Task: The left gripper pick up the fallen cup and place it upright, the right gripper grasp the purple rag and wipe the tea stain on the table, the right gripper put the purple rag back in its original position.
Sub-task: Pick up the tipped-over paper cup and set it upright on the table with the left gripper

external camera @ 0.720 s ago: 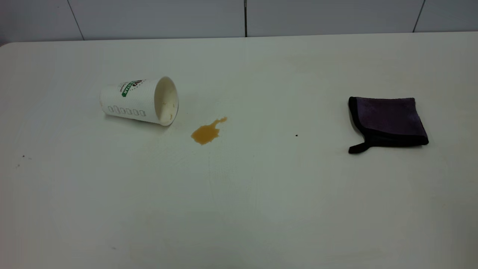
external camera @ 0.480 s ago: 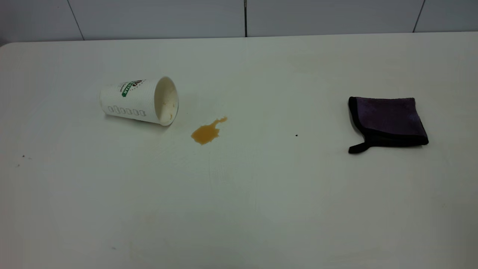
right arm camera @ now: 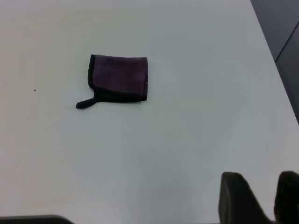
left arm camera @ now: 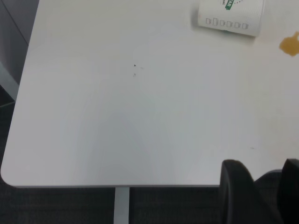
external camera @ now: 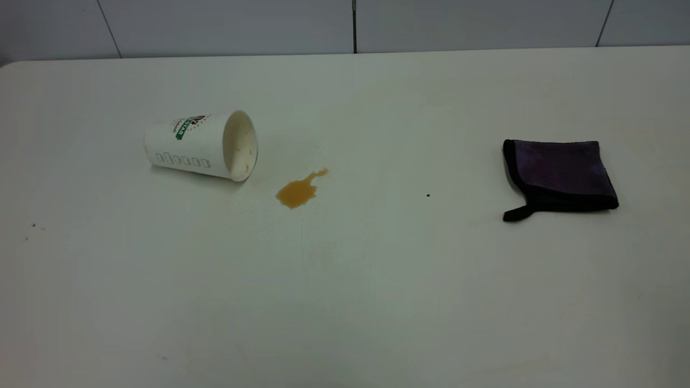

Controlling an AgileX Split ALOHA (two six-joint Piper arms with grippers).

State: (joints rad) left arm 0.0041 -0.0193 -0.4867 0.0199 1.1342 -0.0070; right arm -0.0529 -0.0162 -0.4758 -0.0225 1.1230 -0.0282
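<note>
On the off-white bench lie three task things, one of each: one paper cup, one tea stain, and one purple rag, along with a few tiny dark specks. From the bench's middle in the exterior view, the cup sits toward 10 o'clock, tipped on its side with its mouth facing 3 o'clock; its cream inside shows a few small brown spots and no pooled liquid. At about 4 o'clock from the cup's mouth, near but not touching it, is the amber stain, its thin tail running toward 2 o'clock. One speck lies between stain and rag. The rag rests flat at 3 o'clock, well apart from the stain, its black loop tab sticking out toward 8 o'clock. Neither arm shows in the exterior view. The left wrist view shows the left gripper over the bench's near edge, well away from the cup and the stain; its two dark jaws stand spread with a gap between them, holding nothing. The right wrist view shows the right gripper likewise spread and empty, well apart from the rag.
</note>
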